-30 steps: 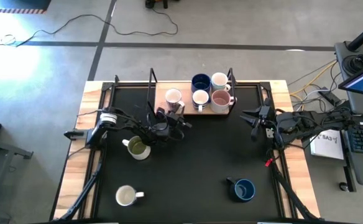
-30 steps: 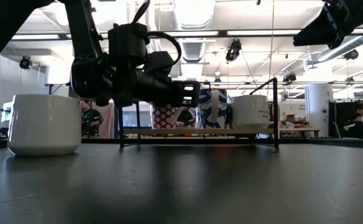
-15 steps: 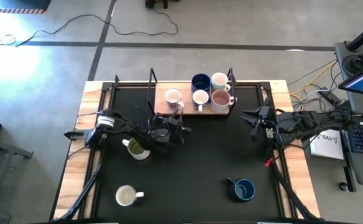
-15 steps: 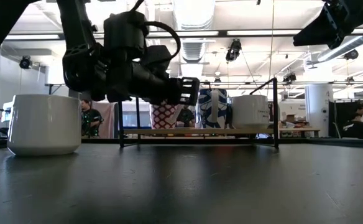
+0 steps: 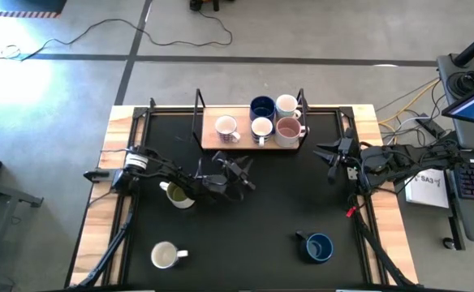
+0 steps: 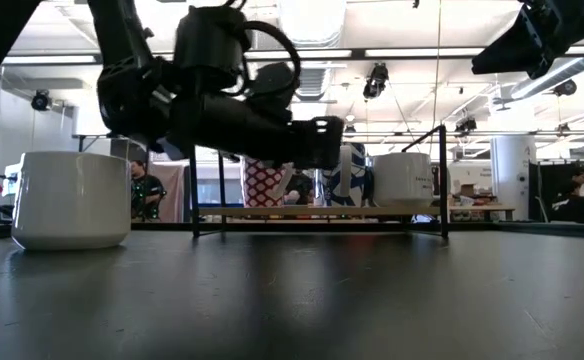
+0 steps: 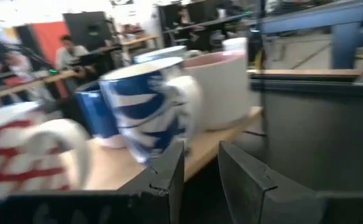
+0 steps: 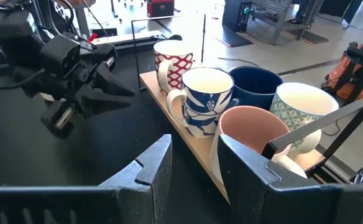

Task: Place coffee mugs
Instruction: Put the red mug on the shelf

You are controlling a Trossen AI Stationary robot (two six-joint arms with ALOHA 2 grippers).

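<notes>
Five mugs (image 5: pixel 261 126) just beyond the left hand (image 5: pixel 243 172).

On the pale wooden tray (image 5: pixel 241 143) stand a white mug with red print (image 8: pixel 173 61), a white mug with blue pattern (image 8: pixel 201 98), a dark blue mug (image 8: pixel 256 82), a pink mug (image 8: pixel 247 140) and a white mug with teal pattern (image 8: pixel 303 106).

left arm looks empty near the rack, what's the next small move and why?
Probably swing the left end effector further right, away from the olive-green mug just behind it. It holds nothing, five mugs already sit on the wooden tray, and that mug is the nearest of three on the mat. The right end effector waits at the table's edge.
</notes>
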